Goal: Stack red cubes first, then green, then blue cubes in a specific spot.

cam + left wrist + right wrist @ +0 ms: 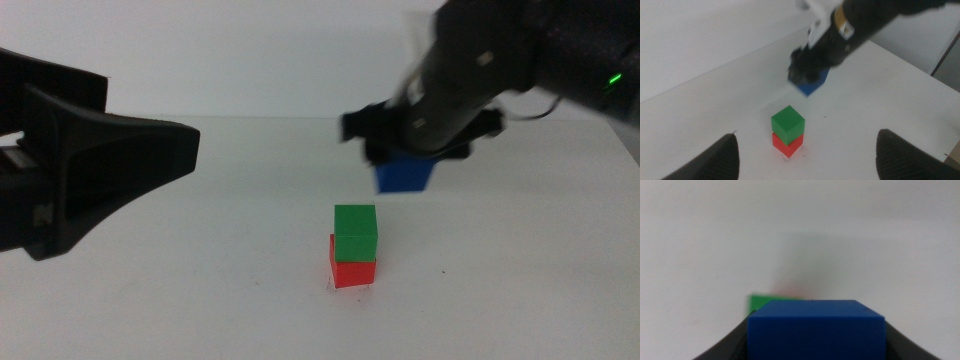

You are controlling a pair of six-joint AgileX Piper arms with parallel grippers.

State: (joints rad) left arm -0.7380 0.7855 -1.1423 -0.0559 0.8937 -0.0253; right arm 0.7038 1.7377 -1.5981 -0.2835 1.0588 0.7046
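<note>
Middle view, left to right: left end effector (150, 150) waiting at the table's left edge, jaws spread wide, nothing between them. Mid-table, green cube (355, 233) stacked on red cube (352, 272). Right end effector (415, 150) clamped on blue cube (405, 174), airborne above the 2-cube stack.

I see even, bright light with soft shadows on the white table (200, 300). The right gripper (405, 150) smears with motion blur toward one o'clock.
</note>
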